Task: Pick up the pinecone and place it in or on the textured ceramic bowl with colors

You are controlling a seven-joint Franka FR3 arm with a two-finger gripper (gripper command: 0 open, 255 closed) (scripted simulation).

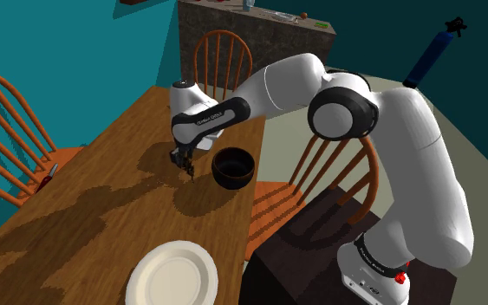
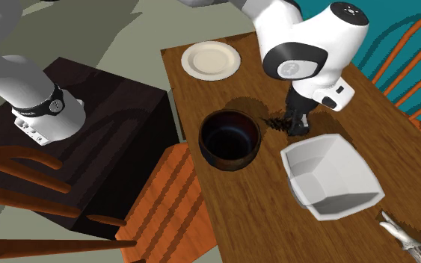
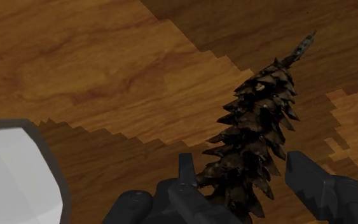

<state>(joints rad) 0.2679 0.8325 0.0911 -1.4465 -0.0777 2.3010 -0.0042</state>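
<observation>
A wooden worktop (image 1: 103, 199) is standing in a teal-walled room, with an orange chair (image 1: 223, 56) at its far end. Nearest in the shoulder view, a white plate (image 1: 172, 275) is lying at about 7 o'clock from the dark bowl (image 1: 232, 167). At the bowl's 9 o'clock the hand (image 1: 184, 167) is reaching down, fingers spread wide and straddling the pinecone (image 3: 254, 133), which is lying on the wood; they seem not to be clamping it. A white angular container (image 2: 332, 175) is sitting just beyond.
</observation>
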